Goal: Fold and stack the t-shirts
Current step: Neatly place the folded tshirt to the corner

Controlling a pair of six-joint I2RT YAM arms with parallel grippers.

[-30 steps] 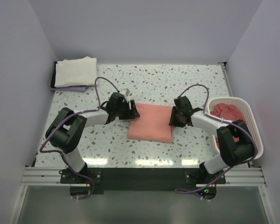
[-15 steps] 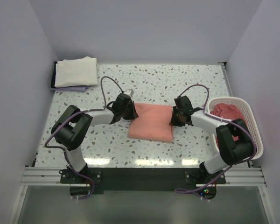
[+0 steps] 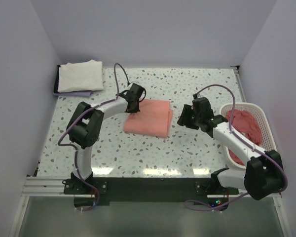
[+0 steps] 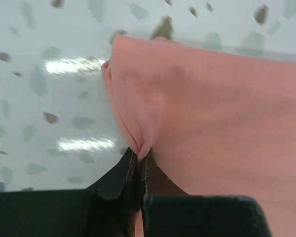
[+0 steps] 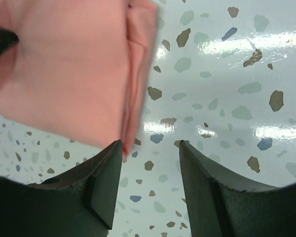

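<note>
Salmon-pink t-shirt sits clamped by its edge in my left jaws, likely for dragging toward the 10 o'clock cream-white stack; right jaws apart.

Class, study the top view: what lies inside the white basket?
Crumpled pink-red t-shirt fabric fills the basket. How many shirts there are cannot be told; the heap and the right arm hide the basket's floor.

On the speckled worktop a folded salmon-pink t-shirt is laid centrally, a white basket at the right edge.
</note>
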